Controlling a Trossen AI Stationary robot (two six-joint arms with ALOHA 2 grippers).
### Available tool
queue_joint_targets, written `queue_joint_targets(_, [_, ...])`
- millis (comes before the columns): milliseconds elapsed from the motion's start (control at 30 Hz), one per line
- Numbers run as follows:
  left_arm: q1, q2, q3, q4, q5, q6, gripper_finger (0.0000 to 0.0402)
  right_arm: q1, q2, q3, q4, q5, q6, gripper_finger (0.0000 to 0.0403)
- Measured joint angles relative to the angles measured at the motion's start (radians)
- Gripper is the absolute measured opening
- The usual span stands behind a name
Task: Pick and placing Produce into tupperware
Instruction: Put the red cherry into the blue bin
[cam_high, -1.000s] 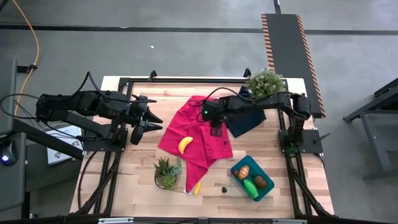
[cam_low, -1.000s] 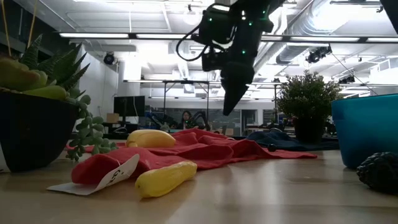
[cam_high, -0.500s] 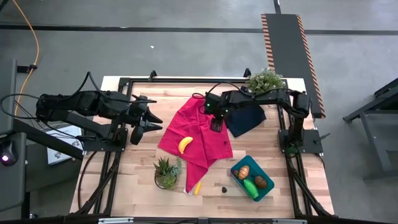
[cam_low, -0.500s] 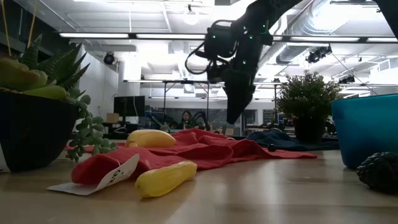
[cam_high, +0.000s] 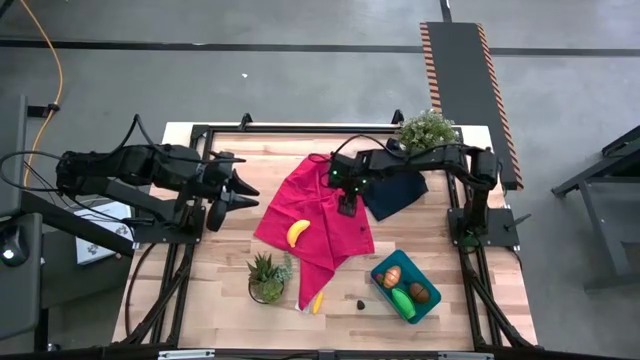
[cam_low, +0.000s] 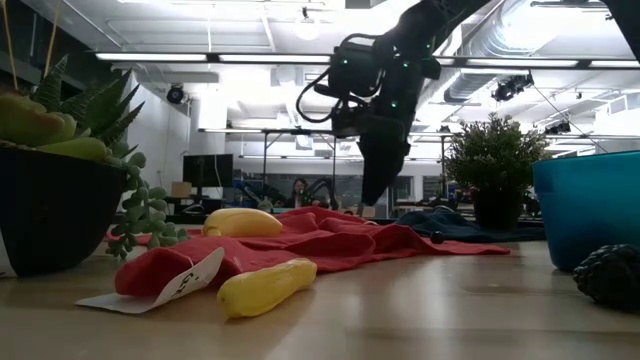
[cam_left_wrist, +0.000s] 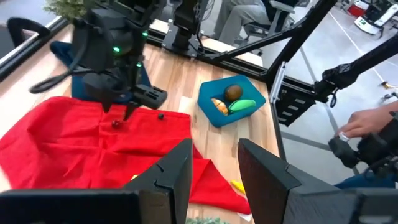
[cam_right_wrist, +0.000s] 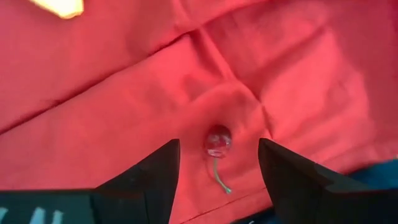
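No text can be read for certain: the white paper tag (cam_low: 170, 287) under the red cloth (cam_low: 330, 240) bears a dark mark too blurred to make out.

A red cloth (cam_high: 318, 222) carries a yellow banana (cam_high: 297, 232) and a small red cherry (cam_right_wrist: 218, 140) with a green stem. At four o'clock, the teal tupperware (cam_high: 430, 307) holds orange, green and brown pieces.

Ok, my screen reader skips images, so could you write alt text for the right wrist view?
A small red cherry with a thin green stem lies on a wrinkled red cloth, framed between the right gripper's two open dark fingers. A blurred yellow banana shows at one corner of the picture.
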Motion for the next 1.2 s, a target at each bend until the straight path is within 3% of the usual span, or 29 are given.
queue_joint_targets(167, [0.0, -0.012, 0.0, -0.051, -0.035, 0.0, 0.0117, 0.024, 0.033, 0.0, 0.004, 0.0, -0.026, 0.0206])
queue_joint_targets(367, [0.0, -0.032, 0.0, -0.062, -0.052, -0.008, 0.0117, 0.04, 0.042, 0.0, 0.019, 0.091, -0.024, 0.0206])
queue_joint_targets(1200, [0.0, -0.039, -0.046, -0.086, -0.081, -0.038, 0.0117, 0.026, 0.092, 0.0, 0.012, 0.067, 0.003, 0.0199])
